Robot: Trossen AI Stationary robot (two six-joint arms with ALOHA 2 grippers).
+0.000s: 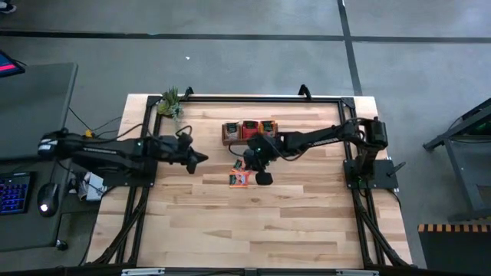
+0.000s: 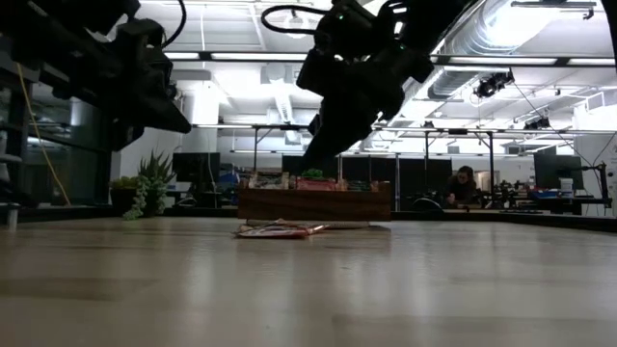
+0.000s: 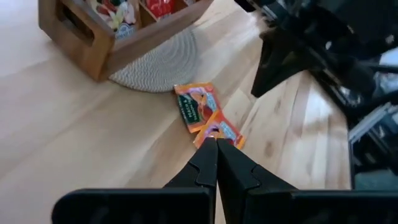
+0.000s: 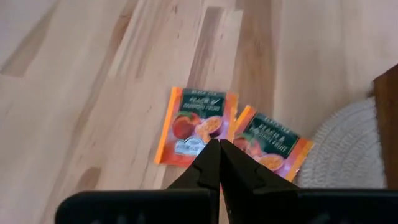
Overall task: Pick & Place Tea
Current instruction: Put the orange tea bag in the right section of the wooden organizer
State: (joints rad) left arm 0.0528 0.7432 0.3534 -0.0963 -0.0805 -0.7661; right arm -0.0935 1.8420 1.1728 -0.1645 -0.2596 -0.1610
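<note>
Tea sachets (image 4: pixel 194 126) are seen just beyond the tip of the right tool (image 4: pixel 219 144), whose two fingers are pressed together with nothing between them. Two orange sachets are lying flat on the table (image 1: pixel 268 222), side by side and touching or slightly overlapping at one edge; the second sachet (image 4: pixel 273 144) is nearer the round woven mat (image 4: pixel 348 149). In the high view the right tool (image 1: pixel 263 178) is held low over this pair (image 1: pixel 240 176), in front of the wooden tray (image 1: pixel 250 132), where more sachets are stored in compartments. The tray is set on the mat.

The left tool (image 3: pixel 217 144) is also closed on nothing and is held above the table, well to the left of the sachets, pointed toward them; it is moving toward them.

No sachet is held, so a pick is judged to be still ahead. With the fingers shut, a descent would only push the sachets across the smooth wood; the fingers must be spread first. Because the packets are thin and flat, an edge may be missed and the fingers may slide over the top. Because the two are touching, both could be pinched or dragged together. A tilted carry might let a packet slip out before the tray is reached.
</note>
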